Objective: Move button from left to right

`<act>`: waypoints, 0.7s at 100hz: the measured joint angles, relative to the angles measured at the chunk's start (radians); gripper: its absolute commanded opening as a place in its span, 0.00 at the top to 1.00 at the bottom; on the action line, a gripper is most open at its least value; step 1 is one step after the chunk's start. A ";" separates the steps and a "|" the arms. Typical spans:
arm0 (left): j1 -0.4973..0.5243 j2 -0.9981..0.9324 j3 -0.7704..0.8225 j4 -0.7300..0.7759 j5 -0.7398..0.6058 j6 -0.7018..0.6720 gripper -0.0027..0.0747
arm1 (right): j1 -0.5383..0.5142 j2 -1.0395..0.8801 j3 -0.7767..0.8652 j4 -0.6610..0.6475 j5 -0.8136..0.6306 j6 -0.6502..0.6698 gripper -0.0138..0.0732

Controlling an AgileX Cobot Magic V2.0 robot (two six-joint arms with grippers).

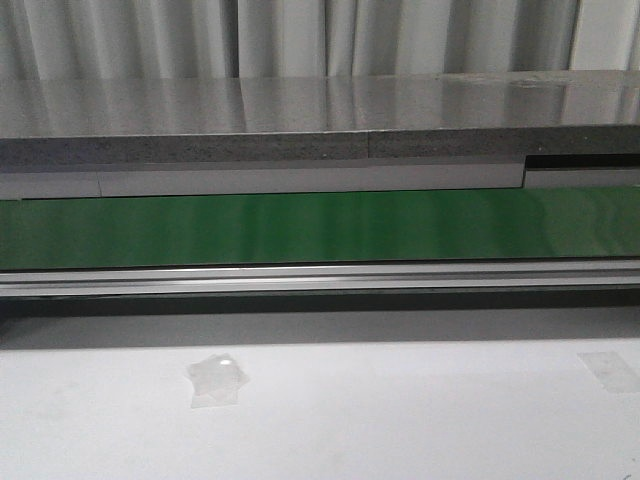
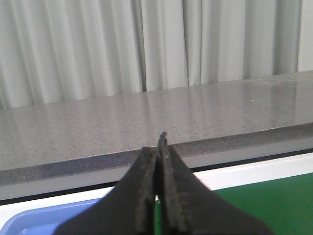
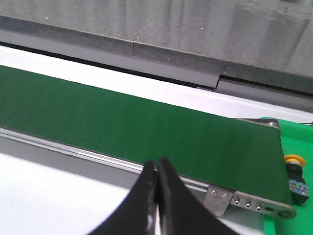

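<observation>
The button [image 3: 294,162] shows only in the right wrist view: its orange-yellow cap sits on a dark body just past the roller end of the green conveyor belt [image 3: 146,127], on a bright green surface [image 3: 293,142]. It lies ahead of the right gripper [image 3: 157,169] and well off to its side, not between the fingers and not touching them. That pincer is closed, its two black fingers pressed tip to tip and holding nothing. The left gripper [image 2: 160,147] is likewise closed and empty, hanging over the belt's edge with a blue tray [image 2: 44,223] low beside it and a grey stone ledge [image 2: 146,117] beyond.

No grasp has begun, so the step in hand looks like the approach. To do it well, the chosen pincer should open its fingers before descending, centre over the cap, and close on the boxy body rather than the rounded cap, which would likely slip.

The front view shows the belt's long run, the aluminium rail [image 1: 320,278] and the white table [image 1: 400,420] with scraps of clear tape [image 1: 215,380], but neither gripper and no button. The left wrist view alone reveals the tray.
</observation>
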 measured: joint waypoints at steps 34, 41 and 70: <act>0.000 0.000 0.000 0.000 0.000 0.000 0.99 | 0.000 0.000 0.000 0.000 0.004 0.000 0.92; 0.000 0.000 0.000 0.000 0.000 0.000 0.99 | 0.000 0.000 0.000 0.000 0.004 0.000 0.92; 0.000 0.000 0.000 0.000 0.000 0.000 0.99 | 0.000 -0.011 0.041 -0.038 -0.108 0.055 0.92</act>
